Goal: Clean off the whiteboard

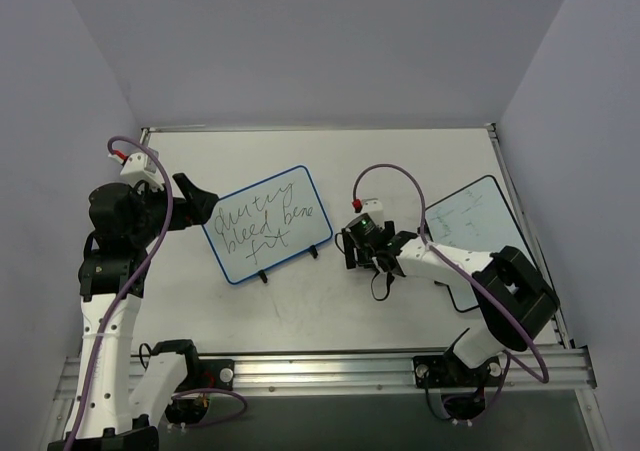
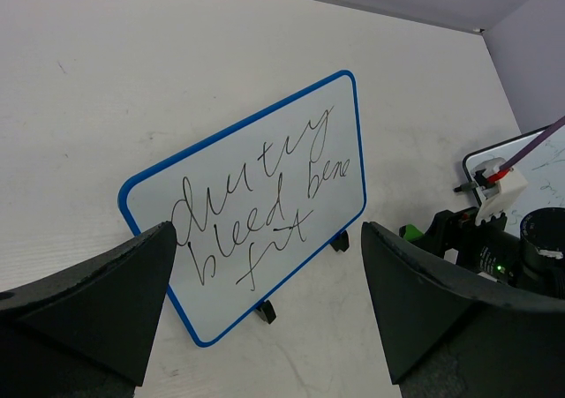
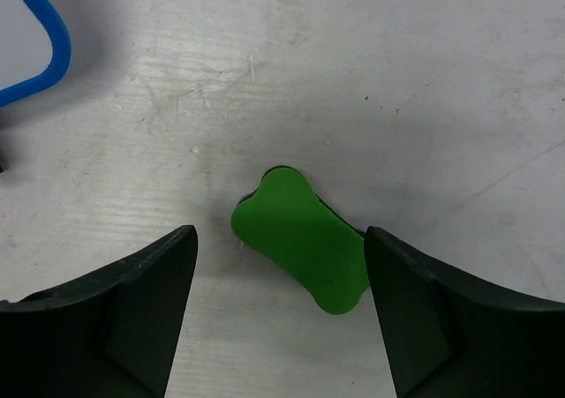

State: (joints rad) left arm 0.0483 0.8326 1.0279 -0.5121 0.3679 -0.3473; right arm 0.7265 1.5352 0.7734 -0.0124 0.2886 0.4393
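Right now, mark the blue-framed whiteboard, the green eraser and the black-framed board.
blue-framed whiteboard [image 2: 265, 204]: left wrist view, middle of the written face.
green eraser [image 3: 300, 239]: right wrist view, centre of its top.
black-framed board [image 1: 468, 211]: top external view, bare white face.

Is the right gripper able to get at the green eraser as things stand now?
Probably yes. The right gripper hangs over the eraser, jaws open on either side, and nothing else on the table is in the way.

Whiteboard [image 2: 265, 195]: handwritten "dirty bleed bene fit", roughly legible.
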